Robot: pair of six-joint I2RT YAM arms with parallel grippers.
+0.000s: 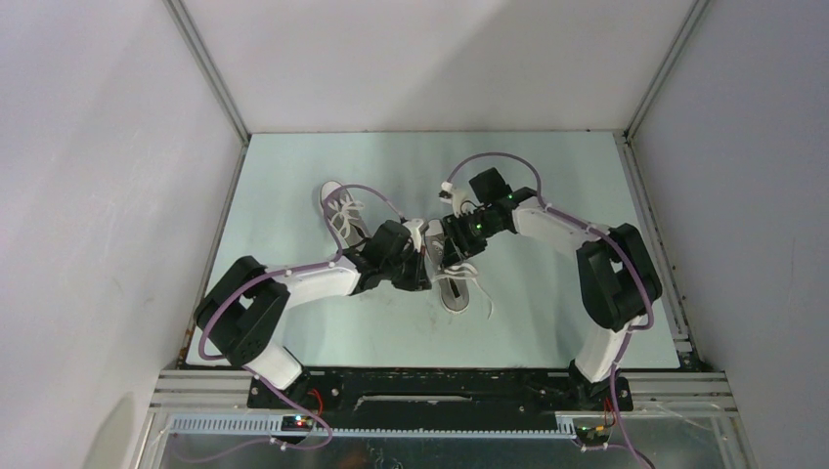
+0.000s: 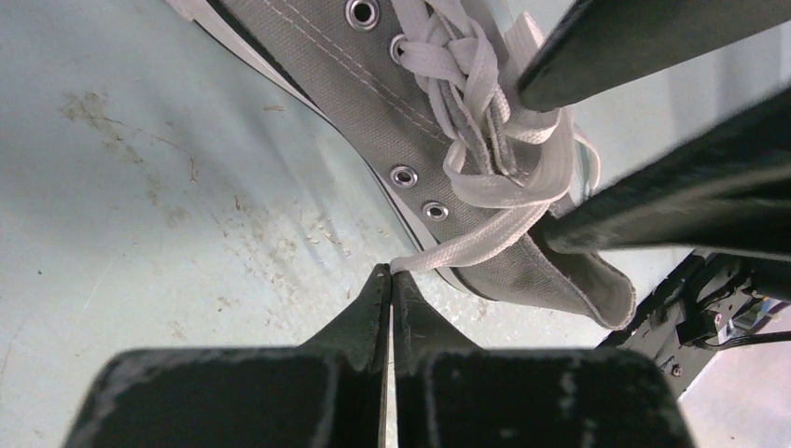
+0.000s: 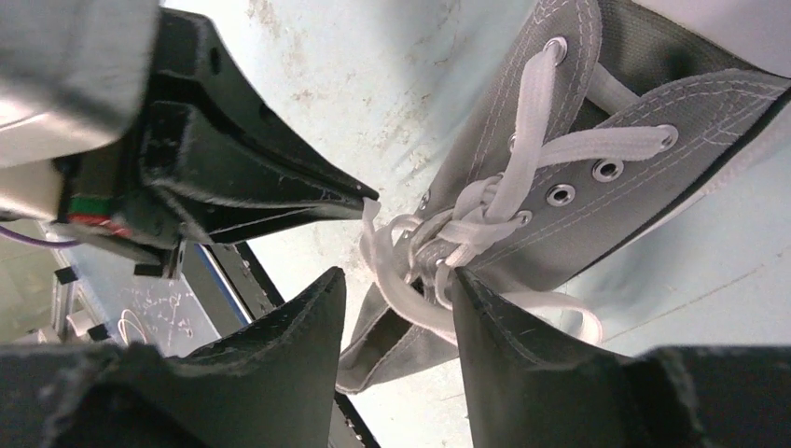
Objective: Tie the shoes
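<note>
L gripper [image 2: 390, 275] fingers pressed tight together, pinching a white lace end [image 2: 466, 247] that runs taut off the grey shoe [image 2: 373, 103]. Shoe's lying mid-table betw. the two arms, w/ a crossed-over knot [image 3: 466, 210] by its eyelets. R gripper [image 3: 396, 280] fingers apart, straddling the lace loops just below that knot. 2nd shoe [image 1: 342, 210] sits a bit left & farther back, behind the L arm, on the pale table [image 1: 293, 166].

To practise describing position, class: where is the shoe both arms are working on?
In the top view, the shoe lies central on the table, between the left gripper and right gripper; the second shoe sits to its left, farther back.
</note>
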